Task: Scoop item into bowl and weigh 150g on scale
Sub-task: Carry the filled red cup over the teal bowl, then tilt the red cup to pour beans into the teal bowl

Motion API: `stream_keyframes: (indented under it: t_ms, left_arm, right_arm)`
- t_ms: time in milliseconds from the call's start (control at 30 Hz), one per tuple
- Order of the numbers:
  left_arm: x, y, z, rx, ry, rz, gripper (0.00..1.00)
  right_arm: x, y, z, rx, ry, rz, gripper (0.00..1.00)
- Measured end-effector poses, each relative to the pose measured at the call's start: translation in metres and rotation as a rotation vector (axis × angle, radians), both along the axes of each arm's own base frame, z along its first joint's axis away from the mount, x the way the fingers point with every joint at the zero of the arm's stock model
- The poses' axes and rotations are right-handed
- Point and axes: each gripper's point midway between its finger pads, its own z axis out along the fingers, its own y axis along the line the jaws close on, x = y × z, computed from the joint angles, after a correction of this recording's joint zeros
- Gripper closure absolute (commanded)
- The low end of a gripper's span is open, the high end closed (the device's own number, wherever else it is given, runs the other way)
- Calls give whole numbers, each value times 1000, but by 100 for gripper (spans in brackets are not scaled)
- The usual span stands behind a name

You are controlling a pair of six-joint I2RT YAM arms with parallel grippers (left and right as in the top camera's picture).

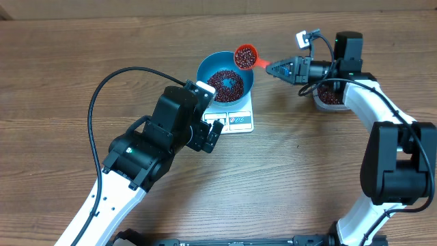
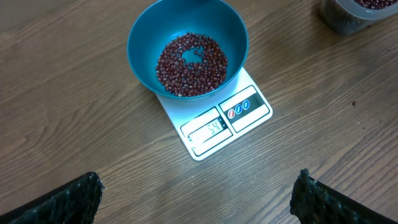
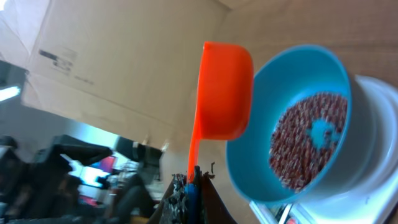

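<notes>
Right hand [image 1: 270, 67], orange scoop [image 1: 244, 56] over bowl [image 1: 206, 71] rim, tub [image 1: 321, 104] nearby

Blue bowl [image 2: 143, 43] of maroon beans [image 2: 189, 65] sits on the white scale [image 2: 211, 106] — clear tub [image 2: 342, 22] well apart.

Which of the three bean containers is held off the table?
The orange scoop, its handle in the right gripper; the blue bowl sits on the scale, the clear tub on the table.

On the scale [image 2: 255, 90], the display [image 2: 208, 129] just ahead of the left gripper [image 2: 199, 190] shows faint digits that look like 54. The three round signs [image 2: 238, 109] beside it are too small to read. Far beyond the right gripper [image 3: 189, 186], the print on a cardboard box [image 3: 93, 56] is blurred.
</notes>
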Motion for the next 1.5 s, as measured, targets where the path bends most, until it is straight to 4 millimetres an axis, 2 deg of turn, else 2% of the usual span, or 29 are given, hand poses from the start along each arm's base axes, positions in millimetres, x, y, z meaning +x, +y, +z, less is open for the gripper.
stream_keyframes:
  t_ms: [300, 800, 1267, 1500]
  left_arm:
    - [0, 0, 0, 0, 0, 0, 0]
    - [0, 0, 0, 0, 0, 0, 0]
    - [0, 0, 0, 0, 0, 0, 0]
    - [0, 0, 0, 0, 0, 0, 0]
  right_arm:
    - [6, 20, 3, -68, -253, 23, 96]
    - [23, 14, -8, -237, -597, -3, 96]
    - [21, 13, -15, -343, -938, 84, 96]
    - [20, 13, -14, -370, -1055, 111, 96]
